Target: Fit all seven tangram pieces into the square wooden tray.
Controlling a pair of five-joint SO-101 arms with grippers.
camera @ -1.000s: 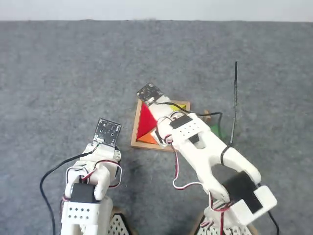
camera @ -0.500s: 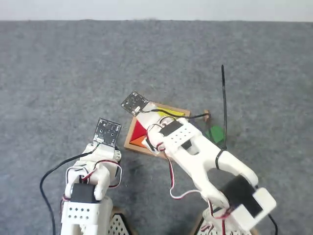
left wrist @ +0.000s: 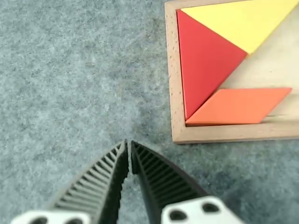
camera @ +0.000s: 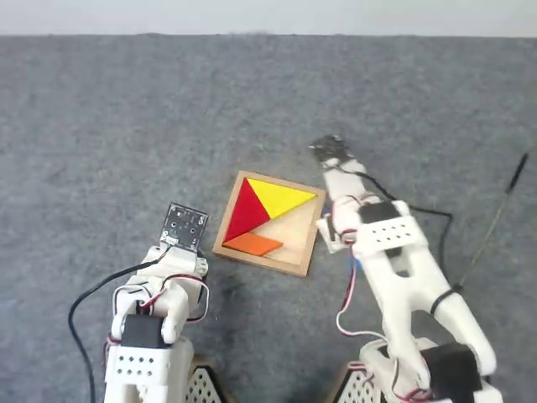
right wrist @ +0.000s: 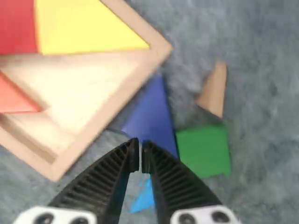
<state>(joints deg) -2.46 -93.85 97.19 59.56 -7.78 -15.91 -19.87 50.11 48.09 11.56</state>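
The square wooden tray [camera: 306, 252] lies mid-table and holds a red triangle [camera: 243, 210], a yellow triangle [camera: 281, 197] and an orange parallelogram [camera: 253, 243]. My left gripper [left wrist: 129, 144] is shut and empty, low over the carpet just off the tray [left wrist: 174, 93] corner nearest the orange parallelogram [left wrist: 238, 106]. My right gripper [right wrist: 140, 142] is shut and empty, above a dark blue triangle [right wrist: 152, 116] that lies against the tray [right wrist: 154, 49] edge. Close by lie a green square [right wrist: 203, 150], a tan triangle [right wrist: 214, 91] and a light blue piece [right wrist: 142, 199].
Grey carpet covers the table. The left arm [camera: 164, 290] stands left of the tray and the right arm [camera: 390, 252] stretches along the tray's right side, covering the loose pieces there. Open carpet lies beyond the tray and to the far left.
The right arm has swung from over the tray to its right side, uncovering the tray. The tray has shifted slightly to the left. The left arm has kept still.
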